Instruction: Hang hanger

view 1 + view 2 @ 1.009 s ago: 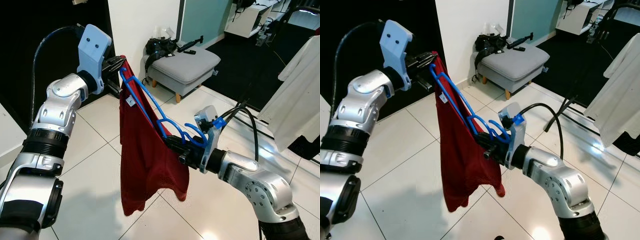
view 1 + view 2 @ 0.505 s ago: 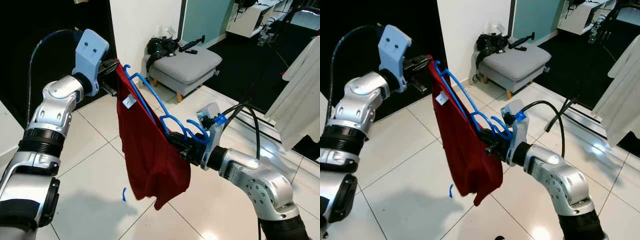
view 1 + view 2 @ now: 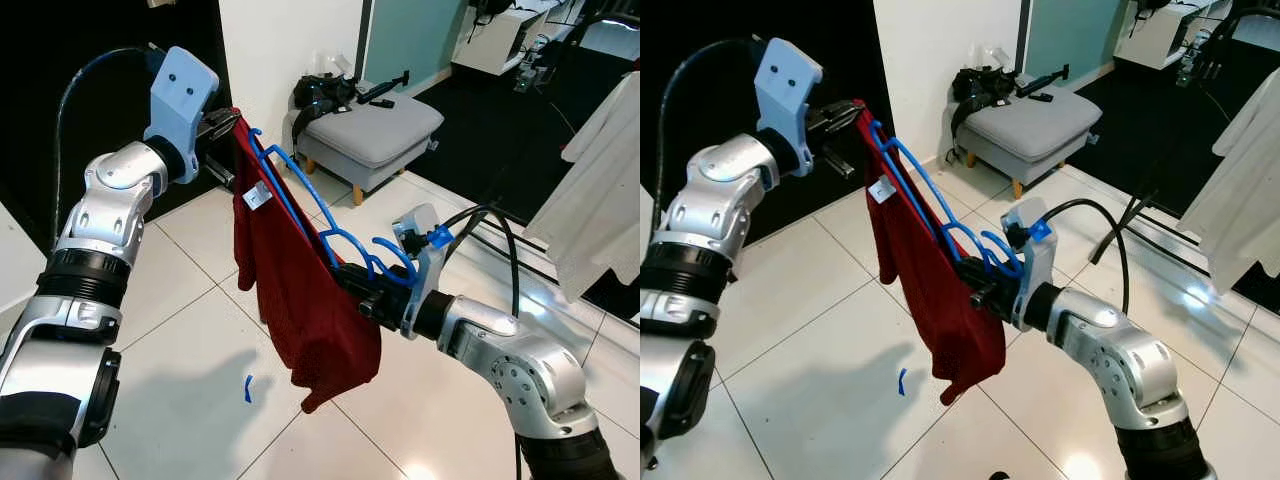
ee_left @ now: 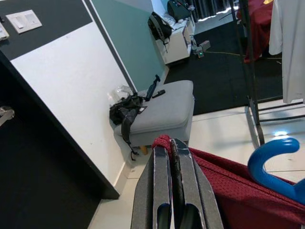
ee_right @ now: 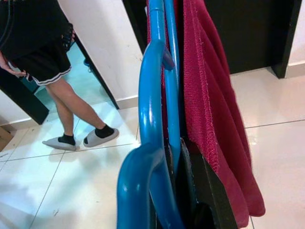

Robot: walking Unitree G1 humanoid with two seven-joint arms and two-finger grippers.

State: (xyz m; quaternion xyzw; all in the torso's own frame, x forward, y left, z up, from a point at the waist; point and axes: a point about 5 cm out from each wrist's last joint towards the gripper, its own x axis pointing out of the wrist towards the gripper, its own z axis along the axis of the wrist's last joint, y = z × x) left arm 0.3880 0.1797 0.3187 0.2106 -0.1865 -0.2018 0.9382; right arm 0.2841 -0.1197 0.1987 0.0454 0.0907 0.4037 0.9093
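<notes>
Item: blue plastic hanger [image 3: 330,235] carrying a dark red garment [image 3: 300,300], held in mid-air between the two arms, above the tiled floor [image 3: 190,340].

Left gripper [image 3: 228,125] — jaws pinched shut on the garment's top corner, raised high. Right gripper [image 3: 352,287] — jaws clamped on the hanger's lower bars, near the cloth.

Handling, as judged: the hanger looked stiff, light and smooth, best taken at its bars; the garment was limp and liable to slide off.

A grey footstool [image 3: 372,130] stood beyond. A small blue scrap [image 3: 247,388] lay on the floor.
</notes>
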